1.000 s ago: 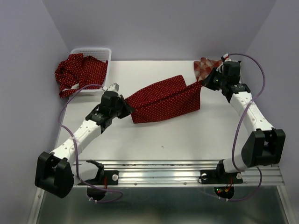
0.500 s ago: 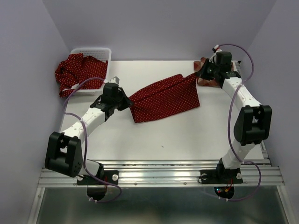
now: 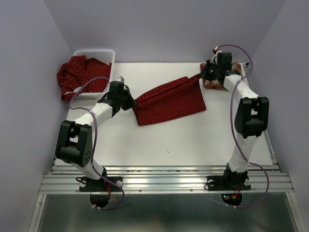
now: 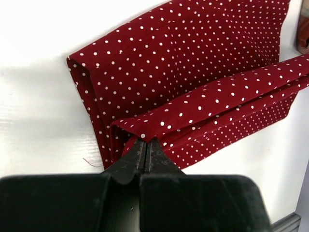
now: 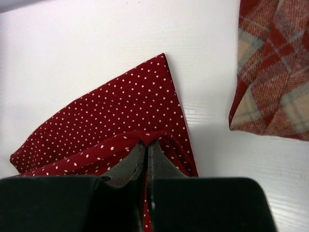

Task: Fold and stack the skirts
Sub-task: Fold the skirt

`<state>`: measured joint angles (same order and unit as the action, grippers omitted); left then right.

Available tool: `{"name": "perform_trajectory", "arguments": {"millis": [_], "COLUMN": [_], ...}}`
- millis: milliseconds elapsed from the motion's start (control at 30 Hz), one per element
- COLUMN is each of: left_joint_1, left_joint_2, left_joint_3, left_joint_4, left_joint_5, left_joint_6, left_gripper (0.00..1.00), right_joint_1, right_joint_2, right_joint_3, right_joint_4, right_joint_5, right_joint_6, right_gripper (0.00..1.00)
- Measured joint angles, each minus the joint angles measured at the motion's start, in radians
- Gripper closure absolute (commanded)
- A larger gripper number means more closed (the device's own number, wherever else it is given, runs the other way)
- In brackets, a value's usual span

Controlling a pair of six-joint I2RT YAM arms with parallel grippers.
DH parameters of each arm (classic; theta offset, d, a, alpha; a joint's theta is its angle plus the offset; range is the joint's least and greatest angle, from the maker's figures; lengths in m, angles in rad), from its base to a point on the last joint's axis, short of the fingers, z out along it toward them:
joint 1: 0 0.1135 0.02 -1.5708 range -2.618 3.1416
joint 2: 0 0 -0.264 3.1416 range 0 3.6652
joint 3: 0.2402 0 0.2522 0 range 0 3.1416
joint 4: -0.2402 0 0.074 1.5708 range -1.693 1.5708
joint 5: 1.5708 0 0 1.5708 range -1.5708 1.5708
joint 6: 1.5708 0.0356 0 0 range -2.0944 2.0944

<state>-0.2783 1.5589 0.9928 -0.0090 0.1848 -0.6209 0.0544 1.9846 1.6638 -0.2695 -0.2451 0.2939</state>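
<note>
Skirt point(image 3: 171, 99) pinched by L claw point(image 4: 146, 141), R claw point(image 5: 146, 143).

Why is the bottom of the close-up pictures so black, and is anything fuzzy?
Left wrist view: the left hand sits right by the lens and shows up dark; the dotted skirt is sharp, with a grey shadow on the table beside its fold. Right wrist view: the right hand is just as black; the plaid skirt looks a little soft. Top external view: even light, faint shadows.

The right end effector point(image 5: 146, 144) grips the dotted skirt point(image 5: 111, 121), the plaid skirt point(image 5: 273, 63) lying nearby.
</note>
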Motion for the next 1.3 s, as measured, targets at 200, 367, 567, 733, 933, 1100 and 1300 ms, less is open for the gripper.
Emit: {"name": "perform_trajectory", "arguments": {"millis": [200, 367, 567, 733, 933, 1100, 1300], "left_joint_1": [0.014, 0.025, 0.032, 0.036, 0.045, 0.051, 0.058], "left_joint_2": [0.053, 0.112, 0.185, 0.243, 0.308, 0.311, 0.288], "left_joint_3": [0.021, 0.058, 0.103, 0.155, 0.229, 0.261, 0.274], "left_joint_4": [0.005, 0.008, 0.005, -0.018, -0.068, -0.108, -0.127], "left_joint_5": [-0.005, -0.017, -0.026, -0.04, -0.069, -0.105, -0.129], "left_joint_6": [0.0, 0.0, 0.005, 0.01, 0.019, 0.032, 0.04], "left_gripper": [1.0, 1.0, 1.0, 1.0, 0.51, 0.01, 0.01], "right_joint_1": [0.0, 0.0, 0.002, 0.01, 0.014, 0.012, 0.013], "right_joint_2": [0.087, 0.158, 0.256, 0.32, 0.349, 0.366, 0.343], "right_joint_3": [0.059, 0.101, 0.174, 0.229, 0.278, 0.352, 0.349], "right_joint_4": [0.016, 0.03, 0.039, 0.04, 0.039, 0.02, 0.007], "right_joint_5": [-0.037, -0.062, -0.082, -0.086, -0.085, -0.072, -0.081], "right_joint_6": [-0.017, -0.033, -0.061, -0.085, -0.098, -0.095, -0.103], "right_gripper": [0.99, 0.98, 0.95, 0.92, 0.55, 0.27, 0.0]}}
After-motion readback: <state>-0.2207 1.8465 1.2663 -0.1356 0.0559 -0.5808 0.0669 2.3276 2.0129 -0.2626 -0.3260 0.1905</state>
